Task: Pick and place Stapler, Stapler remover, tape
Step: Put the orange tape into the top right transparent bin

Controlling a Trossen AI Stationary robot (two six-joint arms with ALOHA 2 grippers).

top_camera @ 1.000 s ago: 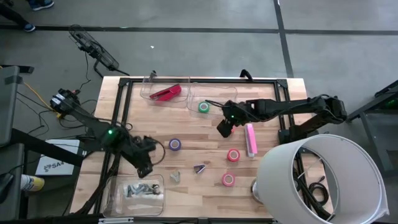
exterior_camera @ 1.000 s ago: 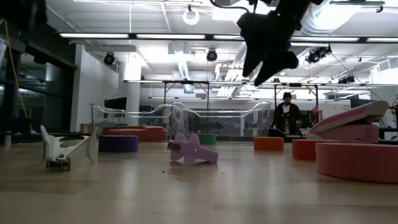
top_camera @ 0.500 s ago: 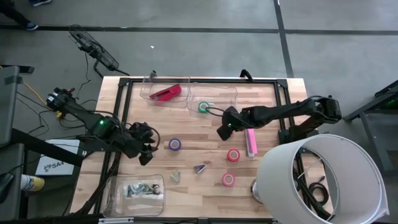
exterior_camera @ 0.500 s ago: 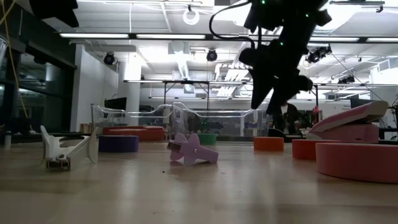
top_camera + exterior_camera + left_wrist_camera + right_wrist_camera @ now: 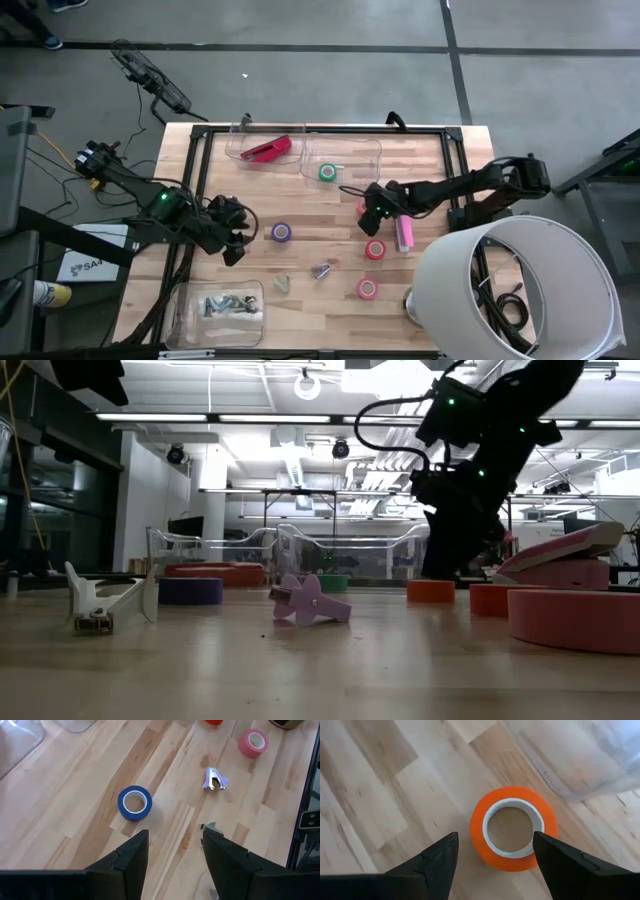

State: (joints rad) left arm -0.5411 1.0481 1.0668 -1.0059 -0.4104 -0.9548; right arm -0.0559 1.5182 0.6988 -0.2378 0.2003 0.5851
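The orange-red ring-shaped roll of tape (image 5: pixel 514 829) lies flat on the wooden table (image 5: pixel 330 200), at about three o'clock from the board's centre, just beside the pink stapler (image 5: pixel 403 226). It is judged light, stiff and smooth-walled, best pinched across its outer rim. The right gripper (image 5: pixel 495 852) is poised over it, fingers spread wide and empty. At nine o'clock, the left gripper (image 5: pixel 172 852) hangs partly open near the blue-purple tape roll (image 5: pixel 134 803).

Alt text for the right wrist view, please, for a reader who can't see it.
The right gripper, fingers open, hangs above an orange roll of tape lying flat on the wooden table, its white core facing up. A clear plastic container sits just beyond the roll.
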